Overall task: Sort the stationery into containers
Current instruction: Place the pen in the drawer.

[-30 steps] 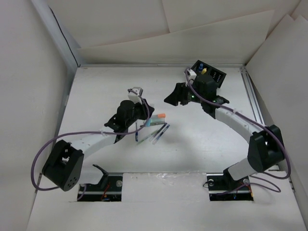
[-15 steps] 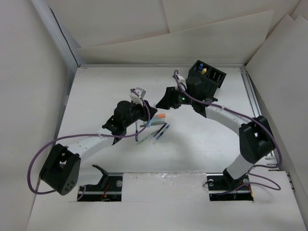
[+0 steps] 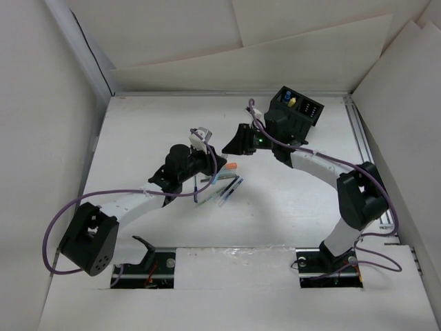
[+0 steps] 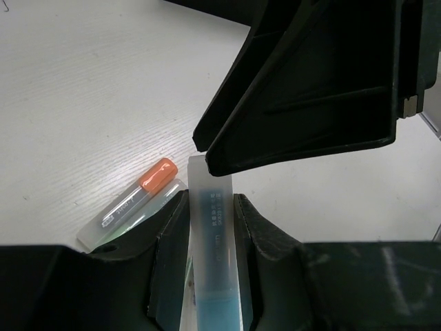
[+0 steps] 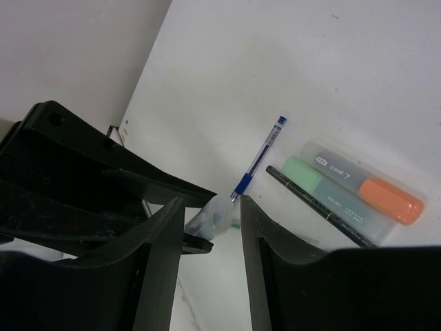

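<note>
My left gripper [image 4: 209, 207] is shut on a clear marker with a blue cap [image 4: 210, 255] and holds it up off the table. In the top view it [image 3: 211, 165] sits mid-table. My right gripper [image 5: 211, 222] is open, and the marker's body end [image 5: 215, 215] lies between its fingers, apart from both. In the top view the right gripper [image 3: 236, 142] is just right of the left one. On the table lie an orange-capped marker [image 5: 365, 186], a green highlighter [image 5: 324, 196], a thin dark pen [image 5: 313, 203] and a blue pen [image 5: 258, 162]. The black organiser box [image 3: 300, 108] stands at the back right.
The organiser holds a blue and a yellow item [image 3: 289, 101] in its left compartment. The loose pens lie in a cluster [image 3: 224, 186] just below the left gripper in the top view. White walls enclose the table, with a metal rail [image 3: 368, 165] along the right edge.
My right gripper has moved left, away from the organiser, up to the left gripper, and now straddles the marker's body end. The left gripper has shifted slightly towards it with the marker.
</note>
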Available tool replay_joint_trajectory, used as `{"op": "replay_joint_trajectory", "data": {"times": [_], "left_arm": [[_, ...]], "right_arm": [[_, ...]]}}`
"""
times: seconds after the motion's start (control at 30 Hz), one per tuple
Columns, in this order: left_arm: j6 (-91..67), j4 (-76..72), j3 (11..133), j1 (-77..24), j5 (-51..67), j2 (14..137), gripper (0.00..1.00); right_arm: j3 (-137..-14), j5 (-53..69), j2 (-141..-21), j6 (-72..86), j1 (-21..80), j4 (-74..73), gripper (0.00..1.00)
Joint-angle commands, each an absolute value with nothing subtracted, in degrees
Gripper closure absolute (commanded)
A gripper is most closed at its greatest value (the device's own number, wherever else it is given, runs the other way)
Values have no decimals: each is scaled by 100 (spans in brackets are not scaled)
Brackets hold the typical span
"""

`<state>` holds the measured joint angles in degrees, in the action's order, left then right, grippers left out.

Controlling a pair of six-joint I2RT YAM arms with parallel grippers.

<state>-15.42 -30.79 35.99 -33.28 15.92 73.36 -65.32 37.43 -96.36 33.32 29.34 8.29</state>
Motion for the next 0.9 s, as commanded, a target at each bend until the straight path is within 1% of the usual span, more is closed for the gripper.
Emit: {"op": "replay_joint_trajectory", "data": {"times": [0.0,0.6,0.77,0.83,0.87], "left_arm": [[-1415,-3357,3595,-3313,1661,7286,98],[-1415,-3410,3647,-3313,1354,7286,98],[-1362,-3410,3647,-3313,1292,7339,98],[-1362,-3410,3647,-3313,1292,7339,98],[-1362,-3410,3647,-3313,1292,7339,98]], "right_arm": [[-6732,3885,-9642,3445,2979,1266,56],[-6627,4113,-9905,3551,2979,1266,57],[-6627,4244,-9967,3604,3032,1266,63],[-6627,4245,-10028,3604,3032,1266,68],[-6627,4245,-10028,3604,3032,1266,72]]}}
